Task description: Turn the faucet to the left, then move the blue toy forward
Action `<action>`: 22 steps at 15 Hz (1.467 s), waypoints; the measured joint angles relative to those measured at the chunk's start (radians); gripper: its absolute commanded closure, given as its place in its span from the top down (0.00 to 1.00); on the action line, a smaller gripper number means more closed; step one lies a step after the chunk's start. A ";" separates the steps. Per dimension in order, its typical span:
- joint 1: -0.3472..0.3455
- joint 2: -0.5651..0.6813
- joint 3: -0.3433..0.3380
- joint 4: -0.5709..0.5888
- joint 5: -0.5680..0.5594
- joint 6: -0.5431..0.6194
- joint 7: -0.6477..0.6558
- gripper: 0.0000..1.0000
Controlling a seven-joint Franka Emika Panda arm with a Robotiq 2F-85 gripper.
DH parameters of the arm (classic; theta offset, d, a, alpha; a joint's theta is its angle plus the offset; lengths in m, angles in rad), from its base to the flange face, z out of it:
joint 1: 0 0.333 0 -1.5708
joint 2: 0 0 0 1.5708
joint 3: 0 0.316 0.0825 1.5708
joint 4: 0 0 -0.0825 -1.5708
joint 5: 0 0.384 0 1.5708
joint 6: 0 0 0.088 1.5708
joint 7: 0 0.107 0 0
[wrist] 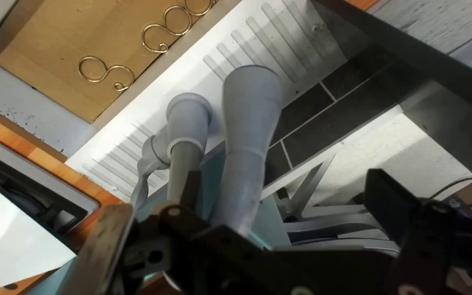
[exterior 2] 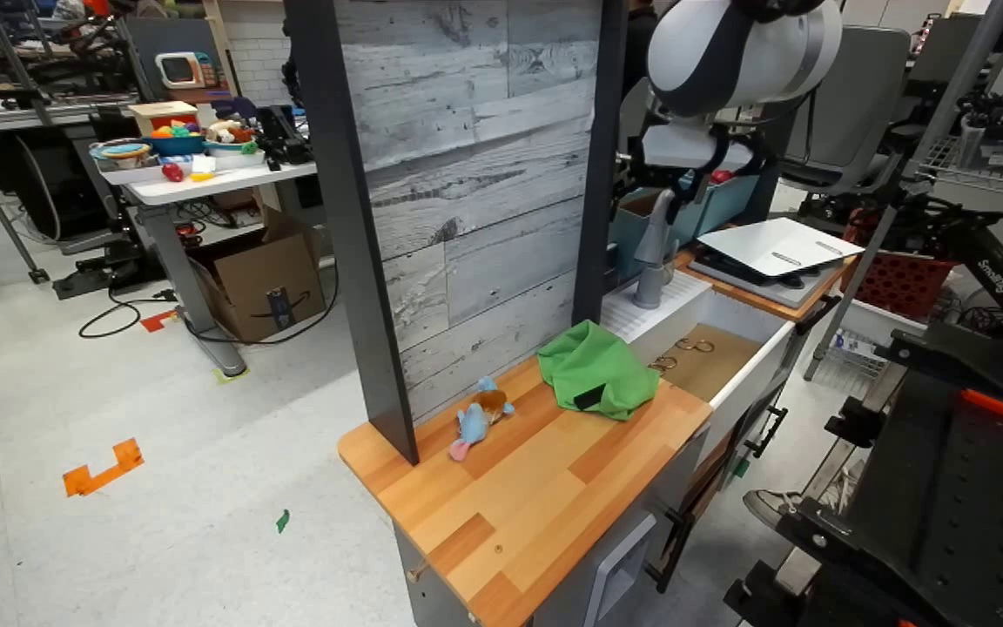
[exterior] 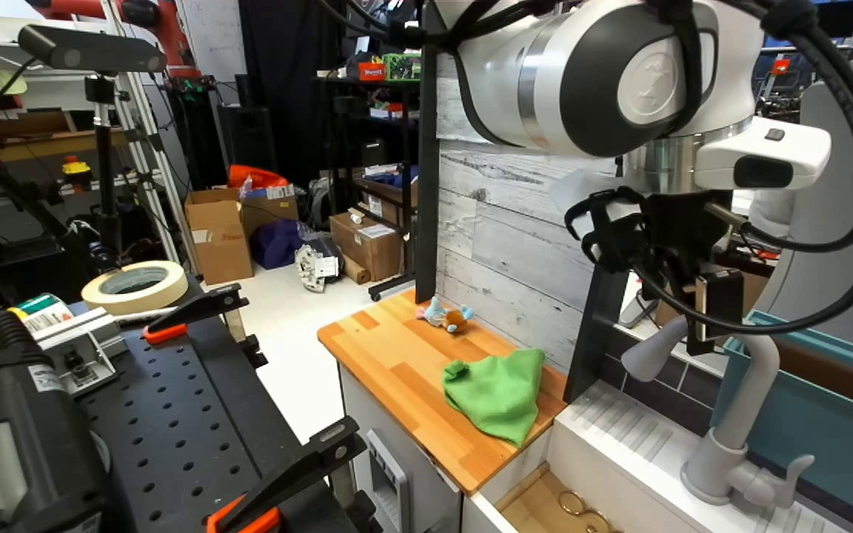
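The grey faucet [exterior: 756,385] stands on the white sink ledge; it also shows in an exterior view [exterior 2: 651,283]. In the wrist view its curved spout [wrist: 246,164] lies between my spread fingers, nearer the left one. My gripper [wrist: 284,182] is open and holds nothing. It is at the top of the faucet in an exterior view [exterior: 702,337]. Whether a finger touches the spout I cannot tell. The blue toy [exterior: 437,314], a small plush with pink and brown parts, lies on the wooden counter by the plank wall; it also shows in an exterior view [exterior 2: 473,425], far from my gripper.
A green cloth [exterior: 500,392] lies on the counter between the toy and the sink. An open drawer [exterior 2: 719,366] holds gold hooks [wrist: 107,76]. A teal bin [exterior: 826,437] stands behind the faucet. A dark post [exterior 2: 602,165] edges the plank wall [exterior 2: 484,200].
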 measured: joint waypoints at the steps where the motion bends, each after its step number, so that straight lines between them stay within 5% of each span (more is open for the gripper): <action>1: 0.000 -0.015 -0.006 -0.024 -0.001 0.019 -0.022 1.00; 12: -0.035 -0.233 0.032 -0.440 -0.137 0.172 -0.446 1.00; 22: 0.068 -0.184 0.179 -0.447 -0.197 0.282 -0.505 1.00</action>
